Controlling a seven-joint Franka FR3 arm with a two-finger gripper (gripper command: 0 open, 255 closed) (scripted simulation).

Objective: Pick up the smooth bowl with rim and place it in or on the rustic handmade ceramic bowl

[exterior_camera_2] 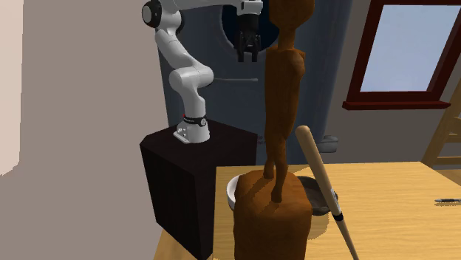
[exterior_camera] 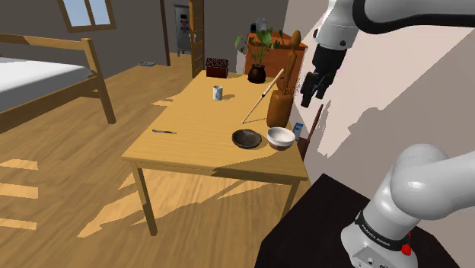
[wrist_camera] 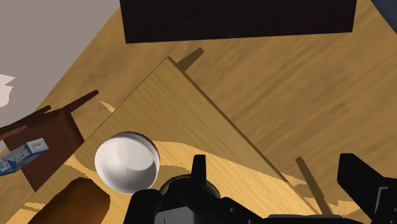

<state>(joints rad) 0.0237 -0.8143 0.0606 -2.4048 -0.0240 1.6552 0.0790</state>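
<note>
At the shoulder view's upper right, your black gripper (exterior_camera: 312, 94) hangs wide open, empty, probably high to clear the tall brown figure (exterior_camera: 279, 110) beside the smooth white bowl (exterior_camera: 280, 138).

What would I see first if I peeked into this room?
Probably the tall brown carved figure standing on the wooden table, with a bat propped beside it. Next to the figure, near the table's corner, a white bowl and a dark bowl sit side by side. The white robot arm reaches over from its black stand, its black jaws open high above the table.
</note>
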